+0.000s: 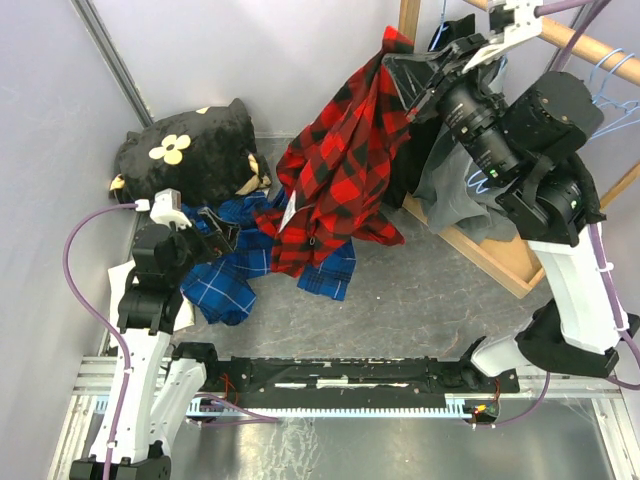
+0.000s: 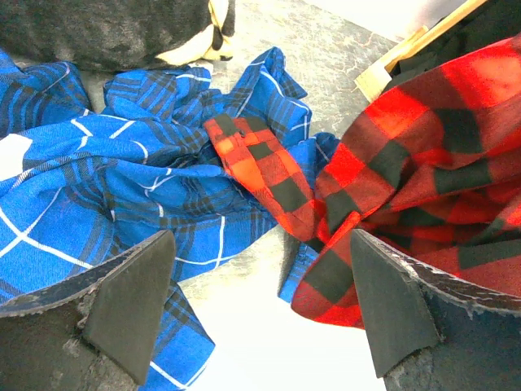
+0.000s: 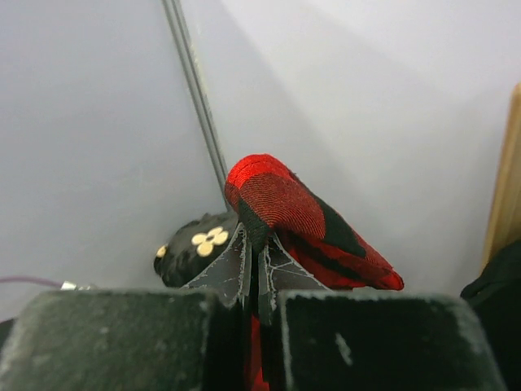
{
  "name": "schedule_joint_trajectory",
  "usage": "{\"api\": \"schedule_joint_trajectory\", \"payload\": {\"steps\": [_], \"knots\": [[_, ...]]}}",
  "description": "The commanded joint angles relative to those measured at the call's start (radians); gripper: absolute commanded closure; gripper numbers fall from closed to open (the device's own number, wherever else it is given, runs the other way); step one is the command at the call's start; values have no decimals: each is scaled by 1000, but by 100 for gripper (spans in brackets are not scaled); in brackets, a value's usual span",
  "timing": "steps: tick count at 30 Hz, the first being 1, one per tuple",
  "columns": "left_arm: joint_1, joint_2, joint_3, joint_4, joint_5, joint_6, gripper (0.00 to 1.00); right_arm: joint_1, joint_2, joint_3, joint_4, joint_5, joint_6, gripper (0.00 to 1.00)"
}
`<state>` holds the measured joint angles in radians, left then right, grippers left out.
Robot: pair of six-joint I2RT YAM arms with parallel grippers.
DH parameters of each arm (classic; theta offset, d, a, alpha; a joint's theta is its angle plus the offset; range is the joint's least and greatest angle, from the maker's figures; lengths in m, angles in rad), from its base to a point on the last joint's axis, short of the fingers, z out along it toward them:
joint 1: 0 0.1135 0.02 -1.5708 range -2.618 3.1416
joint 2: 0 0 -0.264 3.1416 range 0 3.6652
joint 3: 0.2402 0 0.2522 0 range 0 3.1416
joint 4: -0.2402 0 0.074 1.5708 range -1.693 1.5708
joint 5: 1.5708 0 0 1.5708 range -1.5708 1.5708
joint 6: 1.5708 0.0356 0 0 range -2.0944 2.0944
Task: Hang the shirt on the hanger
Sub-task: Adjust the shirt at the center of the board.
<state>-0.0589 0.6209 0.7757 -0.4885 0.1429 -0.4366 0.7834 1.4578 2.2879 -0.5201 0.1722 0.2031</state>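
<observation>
right gripper (image 3: 256, 265) held high by the wooden rack (image 1: 505, 255), pinching a fold of the red-black shirt (image 1: 340, 160). shirt hangs from it, lower end lying on the blue plaid shirt (image 2: 114, 179) on the table. left gripper (image 2: 260, 309) spread wide, low over both. light-blue hangers (image 1: 612, 72) far right, past the right arm. black flowered garment (image 1: 190, 150) in the far-left corner.

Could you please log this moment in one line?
right fingers shut on shirt, held high | left fingers open by blue shirt | hanger on rod, bare
</observation>
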Motion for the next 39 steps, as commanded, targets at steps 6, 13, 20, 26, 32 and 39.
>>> {"api": "schedule_joint_trajectory", "payload": {"steps": [6, 13, 20, 26, 32, 39], "knots": [[-1, -13, 33, 38, 14, 36, 7, 1, 55, 92, 72, 59, 2, 100], [-1, -18, 29, 30, 6, 38, 7, 10, 161, 61, 50, 42, 69, 100], [-1, -15, 26, 22, -5, 42, 7, 10, 249, -16, -21, 112, 57, 99], [-1, -8, 19, 21, -7, 49, 7, 2, 260, -122, -133, 115, 23, 51], [-1, 7, 14, 27, -7, 46, 7, 2, 160, -281, -133, 49, -14, 20], [-2, 15, 5, 39, 8, 36, 7, 2, 124, -268, -313, -6, -110, 14]]}}
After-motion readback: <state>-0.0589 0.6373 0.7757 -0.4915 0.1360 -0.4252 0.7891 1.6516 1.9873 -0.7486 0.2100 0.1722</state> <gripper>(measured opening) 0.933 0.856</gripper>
